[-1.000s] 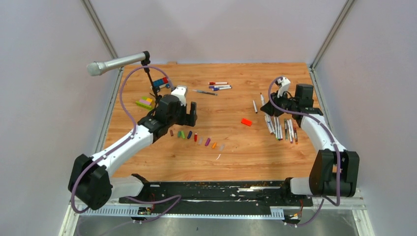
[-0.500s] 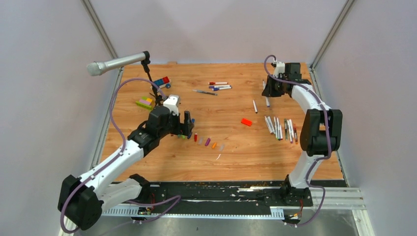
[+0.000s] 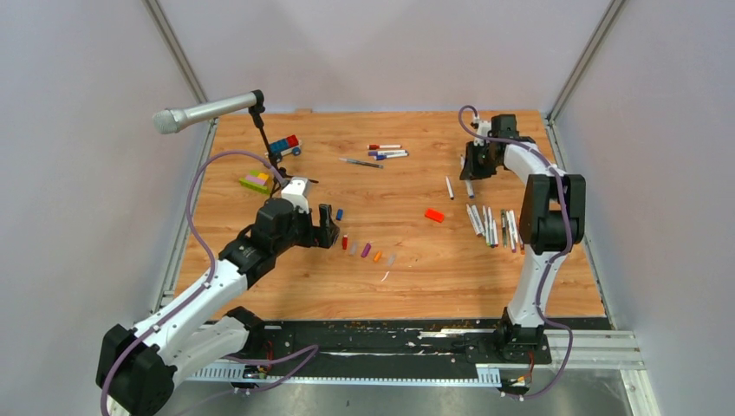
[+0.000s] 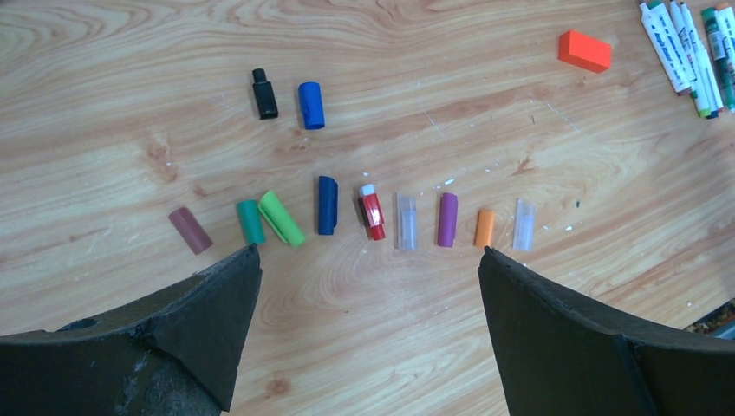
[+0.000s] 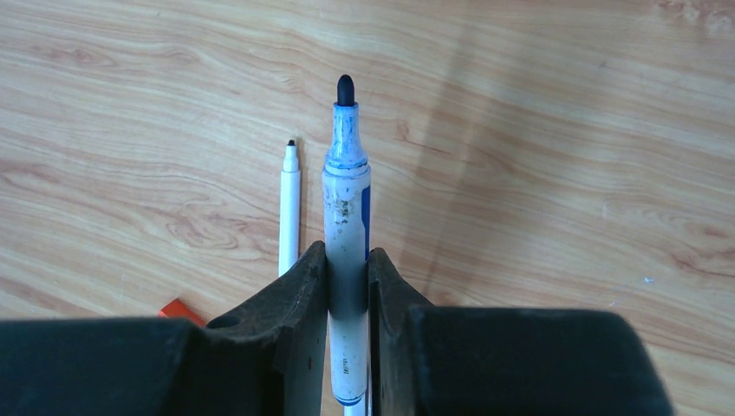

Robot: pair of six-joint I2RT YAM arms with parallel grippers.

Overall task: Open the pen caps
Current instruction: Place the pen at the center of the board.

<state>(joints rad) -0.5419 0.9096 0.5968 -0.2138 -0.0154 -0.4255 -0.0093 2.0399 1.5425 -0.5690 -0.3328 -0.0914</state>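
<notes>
Several pen caps lie in a row on the wood, from a brown one (image 4: 189, 230) through green, dark blue, red (image 4: 373, 213), clear and purple to orange (image 4: 484, 228). A black cap (image 4: 263, 94) and a blue cap (image 4: 311, 105) lie beyond the row. My left gripper (image 4: 368, 251) hangs open just short of the row (image 3: 364, 250), with nothing between its fingers. My right gripper (image 5: 347, 260) is shut on an uncapped blue pen (image 5: 347, 199) at the back right (image 3: 475, 165). The pen's dark tip points away from the wrist.
A thin white pen (image 5: 289, 217) lies beside the held one. Uncapped pens (image 3: 494, 225) are heaped at the right, and capped pens (image 3: 386, 152) lie at the back. An orange block (image 3: 434, 215) sits mid-table. A microphone (image 3: 204, 111) on a tripod and toy bricks (image 3: 283, 145) stand back left.
My left gripper stayed open and drew back toward the near left, uncovering the blue cap. My right arm swung toward the back of the table with the pen.
</notes>
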